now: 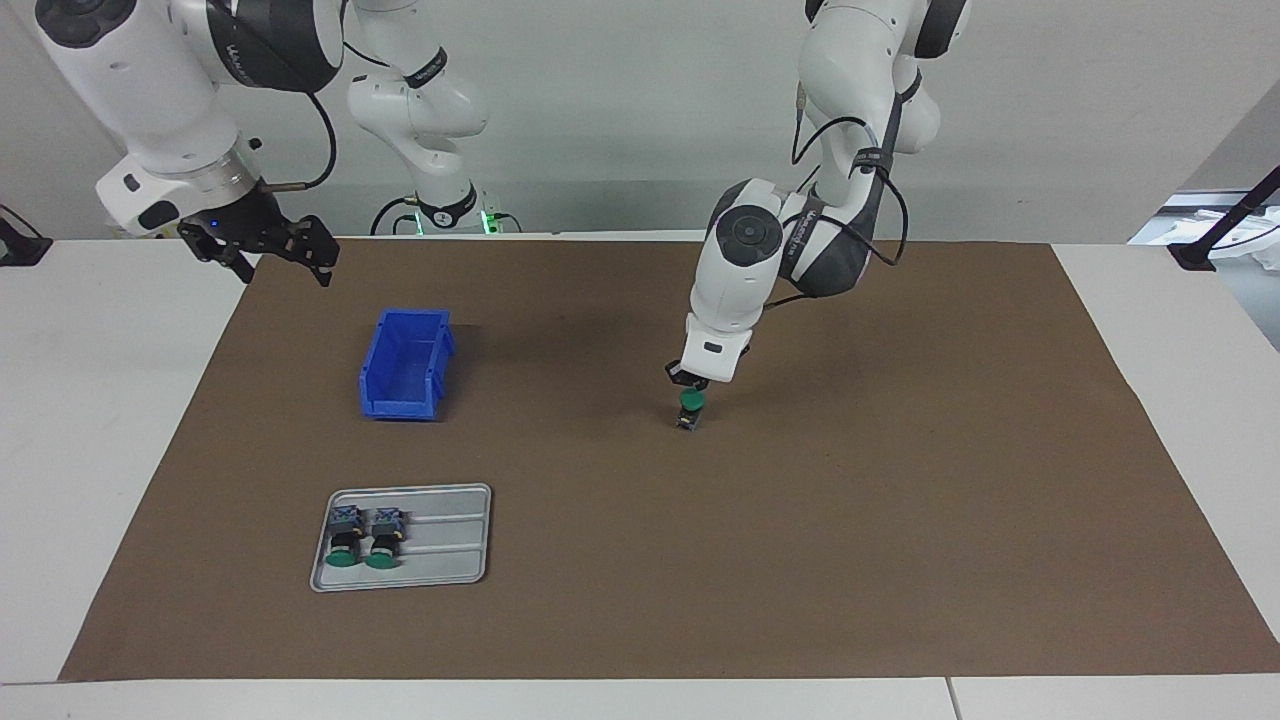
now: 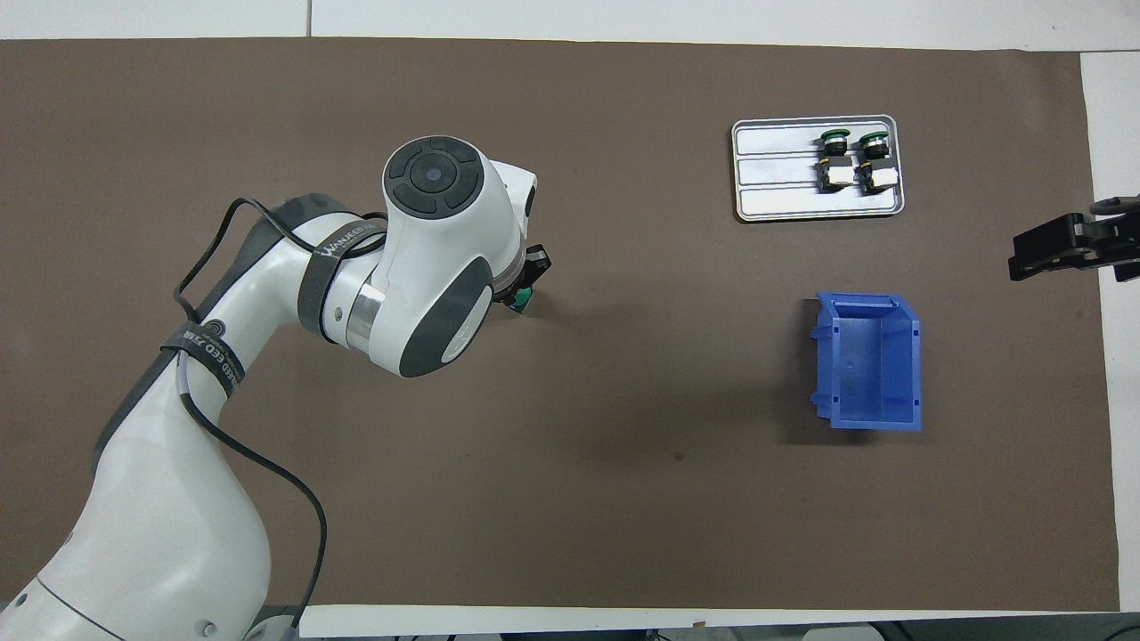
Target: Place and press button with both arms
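button (image 2: 525, 298): mostly hidden under left pincer (image 2: 531, 283) | right pincer (image 2: 1069, 247): edge-cropped

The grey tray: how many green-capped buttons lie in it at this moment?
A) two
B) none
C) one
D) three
A: the grey tray holds two buttons lying side by side at one end, while the third button stands alone on the brown mat under the left gripper.
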Tool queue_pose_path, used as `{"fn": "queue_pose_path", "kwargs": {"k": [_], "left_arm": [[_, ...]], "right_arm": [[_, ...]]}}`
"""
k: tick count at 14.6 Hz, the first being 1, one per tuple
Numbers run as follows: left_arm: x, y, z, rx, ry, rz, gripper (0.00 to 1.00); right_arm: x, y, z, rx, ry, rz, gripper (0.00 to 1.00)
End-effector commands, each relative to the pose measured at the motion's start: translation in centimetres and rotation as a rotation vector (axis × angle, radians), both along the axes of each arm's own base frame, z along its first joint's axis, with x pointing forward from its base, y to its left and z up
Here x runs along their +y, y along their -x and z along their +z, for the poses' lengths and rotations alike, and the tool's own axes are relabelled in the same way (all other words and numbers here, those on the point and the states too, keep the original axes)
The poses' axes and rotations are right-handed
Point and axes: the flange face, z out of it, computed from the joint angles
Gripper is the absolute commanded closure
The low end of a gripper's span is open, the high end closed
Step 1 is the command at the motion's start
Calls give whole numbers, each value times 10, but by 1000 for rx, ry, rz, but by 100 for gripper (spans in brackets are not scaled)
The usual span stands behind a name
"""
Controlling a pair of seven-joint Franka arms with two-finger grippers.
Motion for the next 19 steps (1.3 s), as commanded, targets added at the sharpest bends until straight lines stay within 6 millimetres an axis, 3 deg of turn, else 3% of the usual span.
{"fn": "queue_pose_path", "kwargs": {"k": [1,19], "left_arm": [[-5,-7,7,-44,2,35,100],[-7,13,-40,-67,12,9,100]], "right_arm": [[0,5,2,-2,-18,12,1],[0,5,2,-2,-18,12,1]]}}
